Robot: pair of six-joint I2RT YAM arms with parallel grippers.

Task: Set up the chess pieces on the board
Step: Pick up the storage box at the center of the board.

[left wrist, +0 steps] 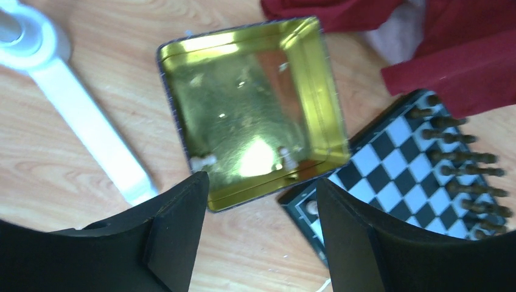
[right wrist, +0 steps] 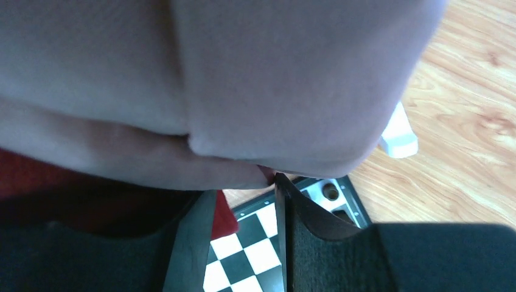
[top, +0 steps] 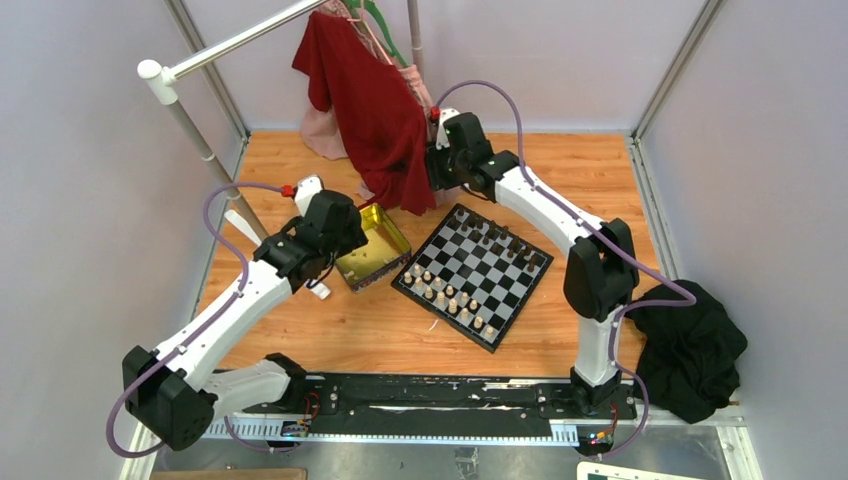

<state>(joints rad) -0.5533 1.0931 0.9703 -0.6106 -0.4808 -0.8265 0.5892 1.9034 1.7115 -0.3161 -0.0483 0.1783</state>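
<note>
Nearest, the left gripper (left wrist: pixel 261 193) hangs over the tin (left wrist: pixel 320 91) with its jaws wide apart and nothing between them. In my judgement the step in hand is fetching what is left in the tin: two small pale pieces, one (left wrist: pixel 286 159) close to the near wall and another (left wrist: pixel 204 162) in the near corner, both too blurred to tell whether they stand or lie. To do it well, come straight down on one piece at a time. Turn the jaws so the fingers run along the wall rather than across it. Close gently, since a light tin on smooth wood will likely slide or tip if a finger catches its rim. Beyond the tin lies the board (top: pixel 480 270), with light pieces (top: pixel 447 295) lined along its near-left side and dark pieces (top: pixel 505 243) along the far-right side. Carry the piece high enough to pass over the standing rows. At the board's far corner the right gripper (right wrist: pixel 243 190) is pushed under hanging cloth (right wrist: pixel 243 73), its jaws parted with checkered squares showing through the gap. It holds nothing I can see.
</note>
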